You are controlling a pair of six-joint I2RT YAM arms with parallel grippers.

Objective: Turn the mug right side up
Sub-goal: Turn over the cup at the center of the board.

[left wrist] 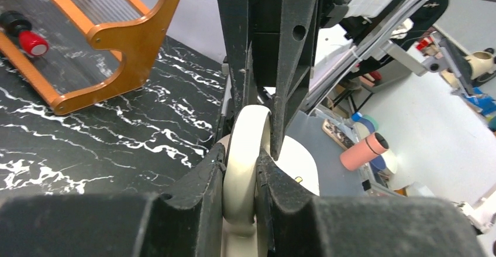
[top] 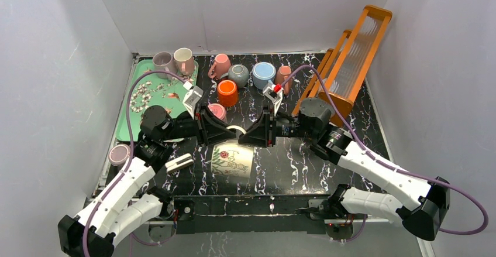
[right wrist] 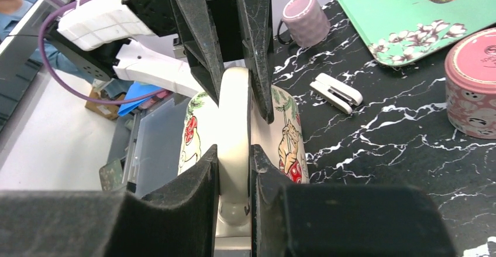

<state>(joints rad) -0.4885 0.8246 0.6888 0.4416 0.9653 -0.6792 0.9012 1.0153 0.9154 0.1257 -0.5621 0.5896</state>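
Here, mug (top: 234, 162) sideways, handle (top: 236, 129) uppermost.

mug (top: 233, 158): cream, red-green floral print | table (top: 292, 166): black, white veins | tray (top: 124, 129): green, floral

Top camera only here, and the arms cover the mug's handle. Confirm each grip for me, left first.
Observer: In the left wrist view, the left gripper is shut on the handle, with a pad on each flank.
Operator: Now the right.
Observer: In the right wrist view, the right gripper clamps the same handle, just above the mug and its painted side.
Operator: Report any clash between the fingers.
Observer: The left fingers grip further along the handle. Their tips come very close to the right ones, and I cannot tell whether they touch.
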